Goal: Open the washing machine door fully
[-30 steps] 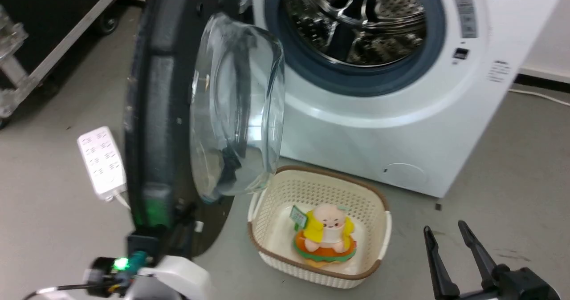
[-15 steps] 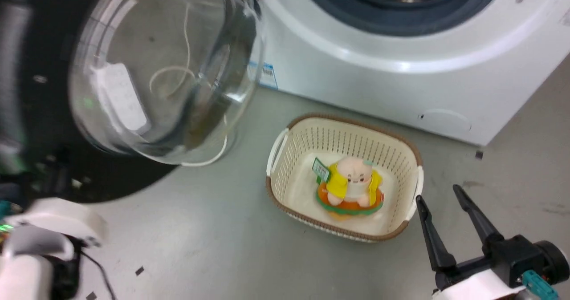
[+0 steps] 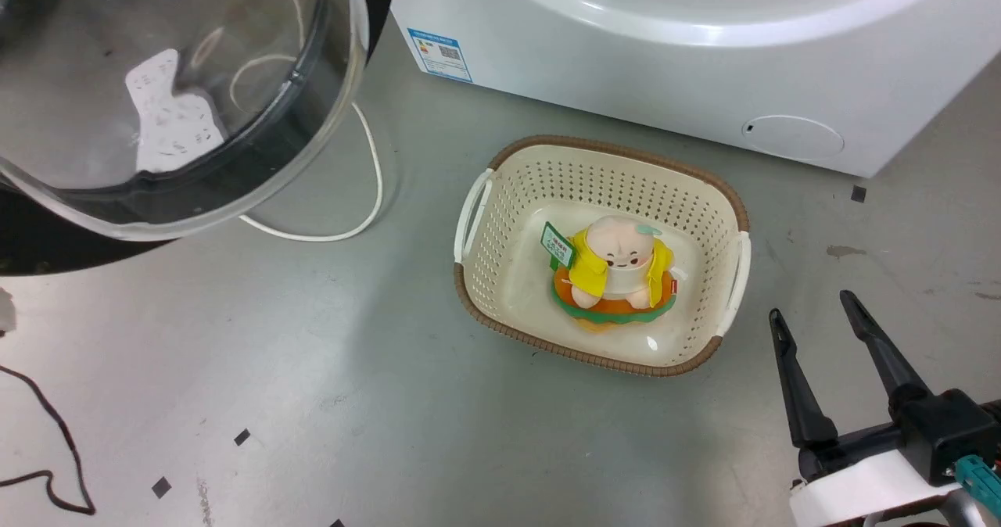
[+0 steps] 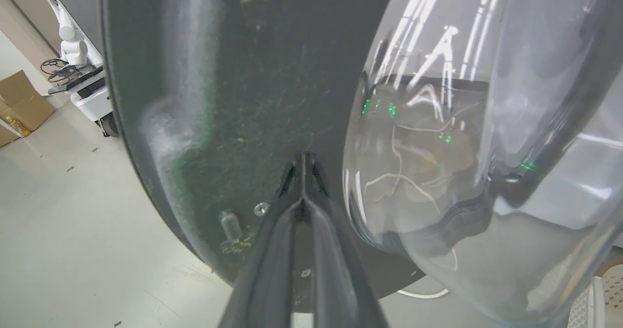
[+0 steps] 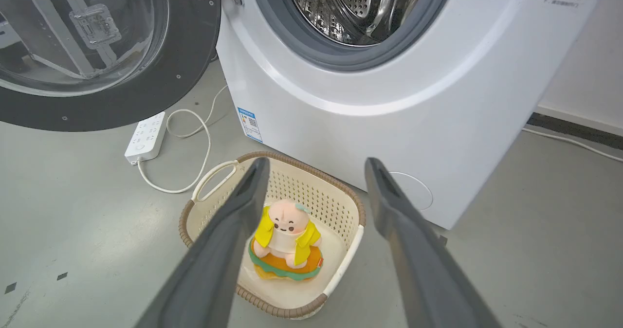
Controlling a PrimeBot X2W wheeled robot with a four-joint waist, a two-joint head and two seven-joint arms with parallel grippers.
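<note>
Washing machine door (image 5: 190,75) stands wide open, at the hinge side of the washing machine (image 5: 340,123), glass bowl bulging out over the floor (image 3: 313,371). Left claw (image 4: 302,165) clenched, empty, tips at the door's black rim. Right claw (image 3: 813,308) released, hovering just beside the basket (image 3: 727,198) holding a plush toy (image 3: 614,277).

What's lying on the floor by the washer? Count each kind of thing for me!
basket: 1
toy: 1
power strip: 1
Total: 3
</note>
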